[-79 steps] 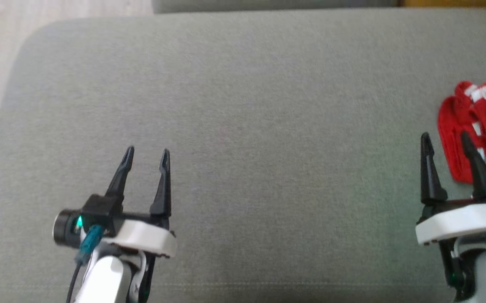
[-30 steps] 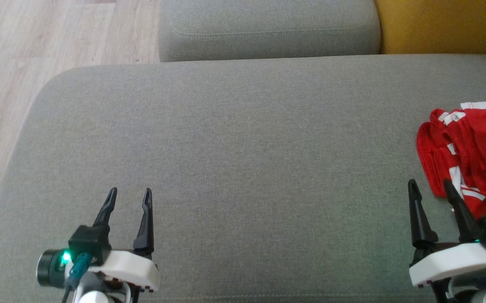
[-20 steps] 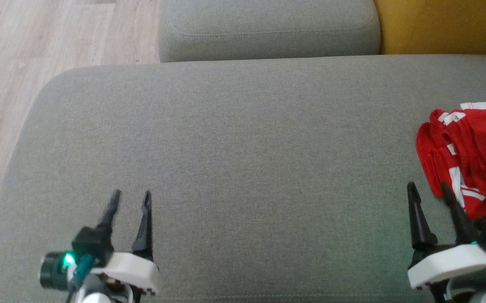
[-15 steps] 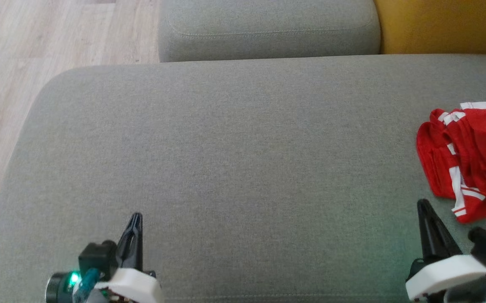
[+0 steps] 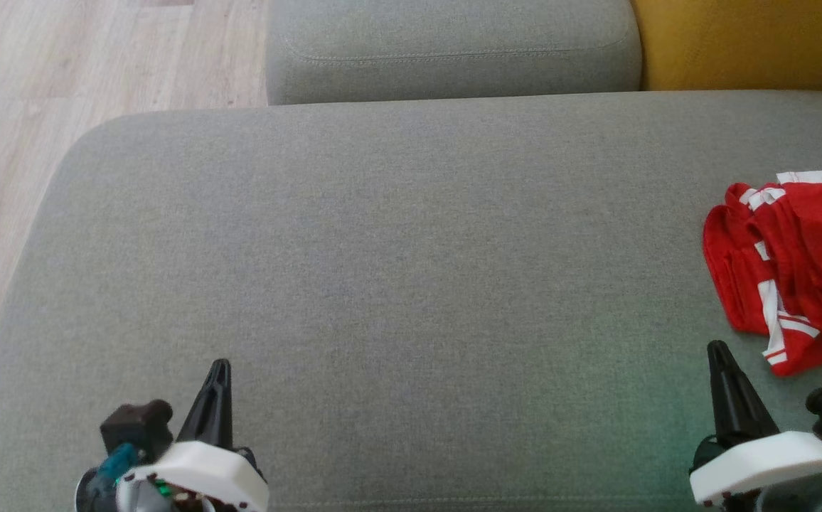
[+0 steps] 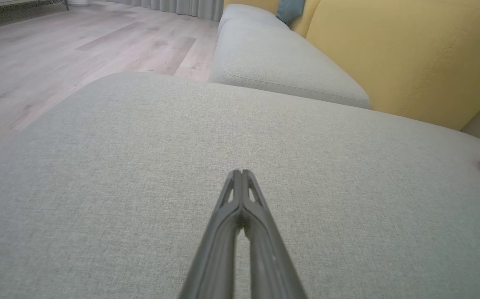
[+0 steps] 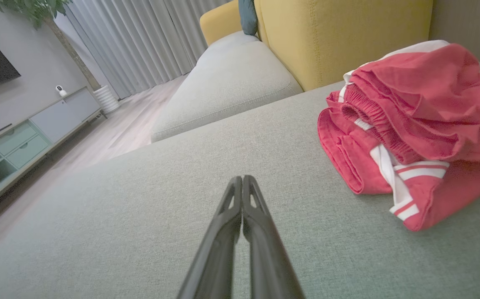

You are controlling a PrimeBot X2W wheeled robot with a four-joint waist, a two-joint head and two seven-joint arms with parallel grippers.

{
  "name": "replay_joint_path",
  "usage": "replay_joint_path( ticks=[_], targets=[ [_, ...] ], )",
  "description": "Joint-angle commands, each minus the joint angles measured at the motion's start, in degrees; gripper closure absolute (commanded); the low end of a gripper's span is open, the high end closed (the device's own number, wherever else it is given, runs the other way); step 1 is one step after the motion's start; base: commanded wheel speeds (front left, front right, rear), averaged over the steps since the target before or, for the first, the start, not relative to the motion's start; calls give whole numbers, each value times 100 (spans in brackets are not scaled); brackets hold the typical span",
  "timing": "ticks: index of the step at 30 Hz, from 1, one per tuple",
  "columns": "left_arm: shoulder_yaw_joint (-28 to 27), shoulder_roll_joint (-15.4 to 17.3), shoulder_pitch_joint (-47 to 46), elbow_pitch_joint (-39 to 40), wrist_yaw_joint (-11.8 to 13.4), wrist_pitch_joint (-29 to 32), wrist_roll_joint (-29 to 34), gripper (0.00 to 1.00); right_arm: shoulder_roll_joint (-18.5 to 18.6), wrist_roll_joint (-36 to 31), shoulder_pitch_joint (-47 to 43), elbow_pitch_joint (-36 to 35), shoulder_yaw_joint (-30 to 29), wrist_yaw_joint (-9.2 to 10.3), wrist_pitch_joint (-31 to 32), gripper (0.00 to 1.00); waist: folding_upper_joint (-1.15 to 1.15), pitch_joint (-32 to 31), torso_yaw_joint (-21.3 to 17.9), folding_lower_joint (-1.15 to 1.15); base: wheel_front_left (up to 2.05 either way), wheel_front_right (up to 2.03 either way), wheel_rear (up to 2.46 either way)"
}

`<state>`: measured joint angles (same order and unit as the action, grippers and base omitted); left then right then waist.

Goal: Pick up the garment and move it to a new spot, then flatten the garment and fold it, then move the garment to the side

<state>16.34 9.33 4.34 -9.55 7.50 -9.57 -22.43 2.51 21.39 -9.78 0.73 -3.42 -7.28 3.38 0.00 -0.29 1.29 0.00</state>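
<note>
Position of target: the garment (image 5: 802, 263), red with white stripes, lies crumpled at the right edge of the grey seat cushion (image 5: 411, 249), partly cut off by the frame in the head view. My right gripper (image 5: 719, 350) sits near its lower-left corner, tip just short of the cloth and not touching it. In the right wrist view the heap lies ahead and to the right of my fingertips, with bare cushion between. My left gripper (image 5: 218, 366) is well apart from it, at the far side of the cushion. In the left wrist view a sliver of red shows at the right border.

Change since a second ago: both pairs of fingers stood spread then. Now each pair is pressed together to a single point, pinching nothing. Both grippers sit lower in the head view than before. One right finger then overlapped the garment's lower edge; now it is clear of it. The garment itself has not shifted, but the camera has over that second.

Pose: both grippers at the bottom of the head view, fingers pointing up it toward the second cushion (image 5: 454, 43) and the yellow backrest (image 5: 752, 43). Both wrist views look low across the fabric. I cannot tell whether the tips touch the cushion. Wooden floor (image 5: 62, 71) lies beyond my left side.
</note>
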Motion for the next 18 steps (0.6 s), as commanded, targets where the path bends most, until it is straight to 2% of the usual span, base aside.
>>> replay_joint_path(
  ticks=[1,18],
  targets=[
    [-125,32,-273,137,-37,31,-160,100,65,185,296,-152,29,-3,-24,100,0,0,-1,0,0,0,0],
    [-398,-25,-403,27,-273,227,-1302,100,106,1334,499,81,38,-6,-21,100,0,7,-21,0,0,0,0]
  ],
)
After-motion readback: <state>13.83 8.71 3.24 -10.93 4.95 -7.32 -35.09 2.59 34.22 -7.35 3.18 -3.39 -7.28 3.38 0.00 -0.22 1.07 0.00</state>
